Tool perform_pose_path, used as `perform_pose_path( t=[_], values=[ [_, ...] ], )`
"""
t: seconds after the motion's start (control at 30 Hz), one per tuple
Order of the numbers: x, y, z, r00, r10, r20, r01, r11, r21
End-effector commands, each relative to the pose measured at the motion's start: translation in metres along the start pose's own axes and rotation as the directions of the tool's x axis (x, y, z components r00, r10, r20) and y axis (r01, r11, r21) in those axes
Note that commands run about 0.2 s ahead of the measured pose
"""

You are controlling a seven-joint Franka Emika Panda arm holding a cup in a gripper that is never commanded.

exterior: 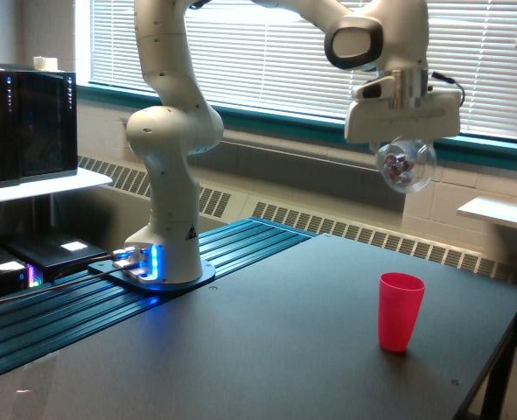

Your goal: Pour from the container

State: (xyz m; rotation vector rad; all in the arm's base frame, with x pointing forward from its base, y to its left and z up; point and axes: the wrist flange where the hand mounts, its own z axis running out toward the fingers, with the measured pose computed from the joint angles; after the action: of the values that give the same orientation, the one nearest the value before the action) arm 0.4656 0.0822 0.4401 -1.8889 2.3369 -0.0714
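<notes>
— Where's the clear cup (405, 165)?
— High above the desk (310, 332), tipped toward you, small dark bits inside; your jaws are clamped on it; the pink cup (401, 311) stands well below.
— The risk?
— Pour from that height and I'd expect bits to scatter or bounce out; line up first.
</notes>
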Motion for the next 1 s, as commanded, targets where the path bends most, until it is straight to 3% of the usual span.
perform_pose_path(
  t=[0.03, 0.5, 0.7, 1.0],
  values=[
    [0.001, 0.002, 0.009, 0.992, 0.126, 0.016, -0.126, 0.992, -0.012],
    [0.001, 0.009, 0.033, 0.969, 0.245, 0.004, -0.245, 0.968, -0.045],
    [-0.014, 0.016, 0.041, 0.962, 0.274, 0.005, -0.273, 0.960, -0.066],
    [-0.021, 0.013, 0.047, 0.938, 0.348, 0.005, -0.346, 0.934, -0.084]
  ],
)
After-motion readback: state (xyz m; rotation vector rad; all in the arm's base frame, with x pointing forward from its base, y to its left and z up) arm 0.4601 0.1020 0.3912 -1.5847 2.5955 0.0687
